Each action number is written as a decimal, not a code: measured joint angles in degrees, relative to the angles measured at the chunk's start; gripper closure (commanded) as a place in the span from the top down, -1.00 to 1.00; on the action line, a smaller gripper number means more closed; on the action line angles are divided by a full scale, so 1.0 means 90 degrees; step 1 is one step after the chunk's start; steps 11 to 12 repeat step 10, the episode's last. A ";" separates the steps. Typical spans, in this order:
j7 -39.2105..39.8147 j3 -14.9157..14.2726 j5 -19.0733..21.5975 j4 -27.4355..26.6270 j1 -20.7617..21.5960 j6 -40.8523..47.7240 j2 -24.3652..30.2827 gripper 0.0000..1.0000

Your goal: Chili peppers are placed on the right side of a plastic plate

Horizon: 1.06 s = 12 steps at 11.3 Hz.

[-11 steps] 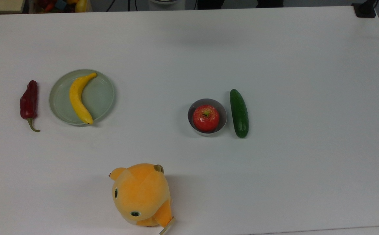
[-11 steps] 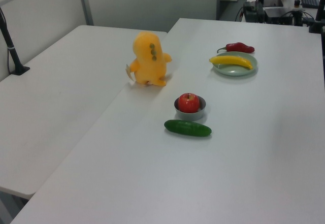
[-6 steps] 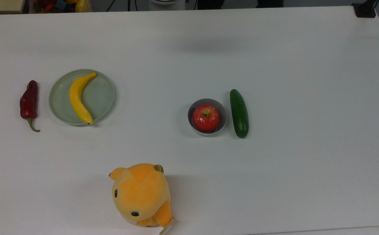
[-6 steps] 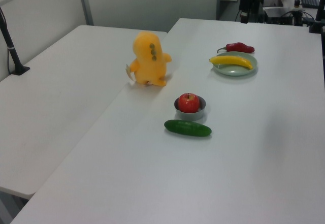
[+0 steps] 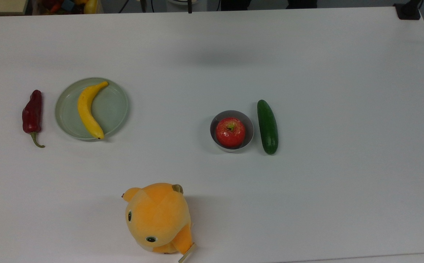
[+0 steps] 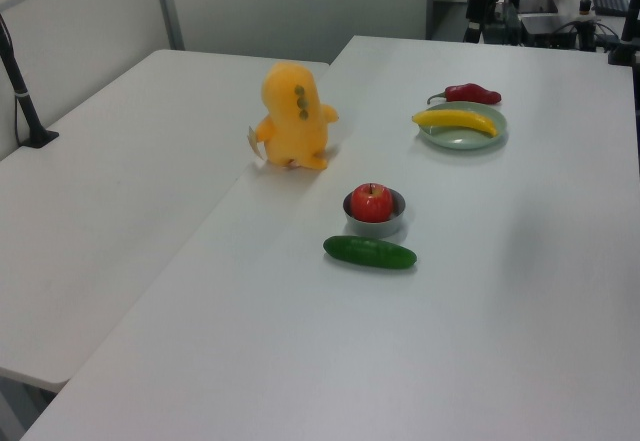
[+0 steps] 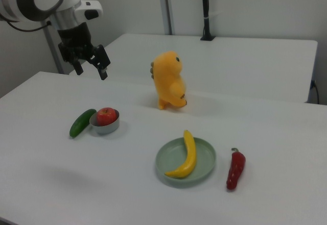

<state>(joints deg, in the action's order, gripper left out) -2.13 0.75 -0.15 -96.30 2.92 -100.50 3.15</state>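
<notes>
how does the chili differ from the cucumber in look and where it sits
The chili pepper is dark red, wrinkled, with a thin curved green stem; the cucumber is dark green, smooth and stemless. The chili pepper lies beside the pale green plate; the cucumber lies beside the grey bowl. Both lie flat on the white table.

Even, diffuse overhead light fills all three views, bright without harshness. The white bench (image 5: 306, 201) reads slightly bluish in the top view. Shadows are soft and short: a faint smudge lies near the top view's upper centre, and a dim patch in the right view's lower left. The apple (image 5: 230, 132) carries small speckled glare. The left view's far background is soft.
</notes>
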 measured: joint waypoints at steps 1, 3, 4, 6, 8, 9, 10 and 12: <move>0.0036 -0.0040 0.0000 0.0000 0.0032 0.0000 0.0001 1.00; 0.0042 -0.0064 0.0001 0.0001 0.0050 0.0000 0.0007 1.00; 0.0042 -0.0095 0.0006 0.0001 0.0051 0.0000 0.0011 1.00; 0.0045 -0.0134 0.0020 0.0002 0.0051 0.0000 0.0019 1.00; 0.0045 -0.0134 0.0020 0.0001 0.0053 0.0000 0.0019 1.00; 0.0045 -0.0134 0.0020 0.0001 0.0057 0.0000 0.0019 1.00; 0.0045 -0.0134 0.0020 0.0001 0.0063 0.0000 0.0019 1.00; 0.0045 -0.0134 0.0020 0.0001 0.0063 0.0000 0.0019 1.00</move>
